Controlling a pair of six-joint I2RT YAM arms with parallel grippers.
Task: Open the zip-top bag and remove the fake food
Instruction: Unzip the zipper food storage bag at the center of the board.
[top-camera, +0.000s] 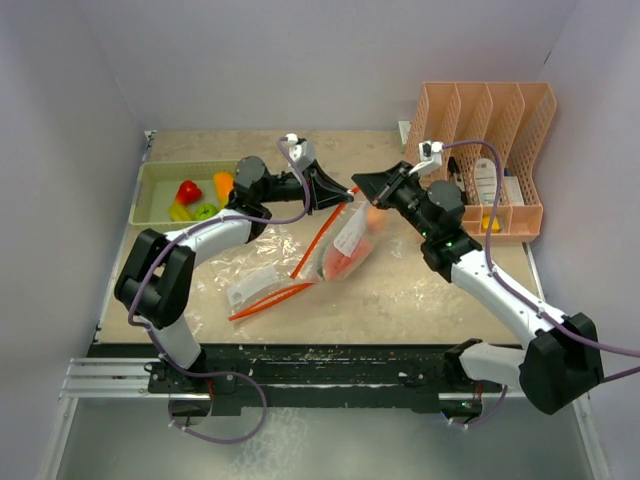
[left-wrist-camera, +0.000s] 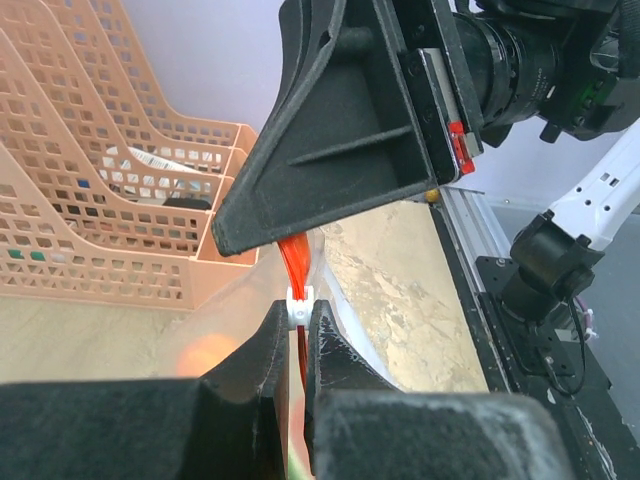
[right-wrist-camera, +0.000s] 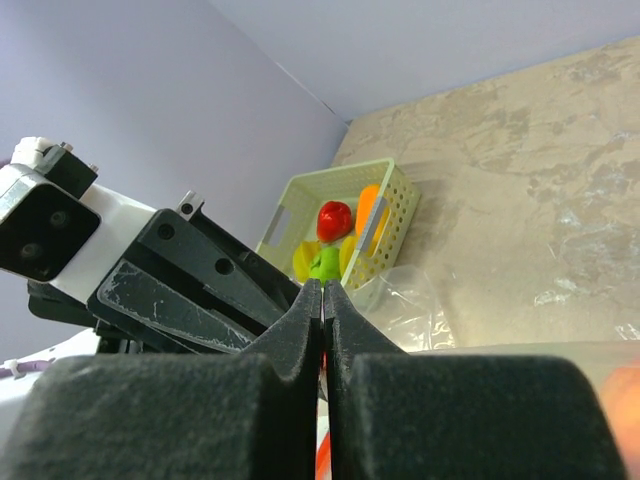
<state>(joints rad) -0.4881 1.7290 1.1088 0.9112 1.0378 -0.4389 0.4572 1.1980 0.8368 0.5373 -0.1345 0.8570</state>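
Observation:
The clear zip-top bag (top-camera: 355, 235) hangs over the table's middle, pinched from both sides at its orange zip strip. Inside it lies orange-red fake food (top-camera: 348, 262). My left gripper (top-camera: 345, 196) is shut on the white zip slider (left-wrist-camera: 298, 306), which sits on the orange strip between its fingertips (left-wrist-camera: 275, 330). My right gripper (top-camera: 360, 186) faces it, shut on the bag's top edge, with the orange strip (right-wrist-camera: 322, 455) showing between its fingers (right-wrist-camera: 300, 320). More fake food lies in the green tray (top-camera: 150, 195): a red piece (top-camera: 188, 190), an orange one (top-camera: 223, 184), plus yellow and green.
A second clear bag (top-camera: 255, 285) with an orange zip lies flat on the table, left of the hanging one. A peach file rack (top-camera: 490, 110) holding white, black and yellow items stands at the back right, close behind the right arm. White walls enclose the table.

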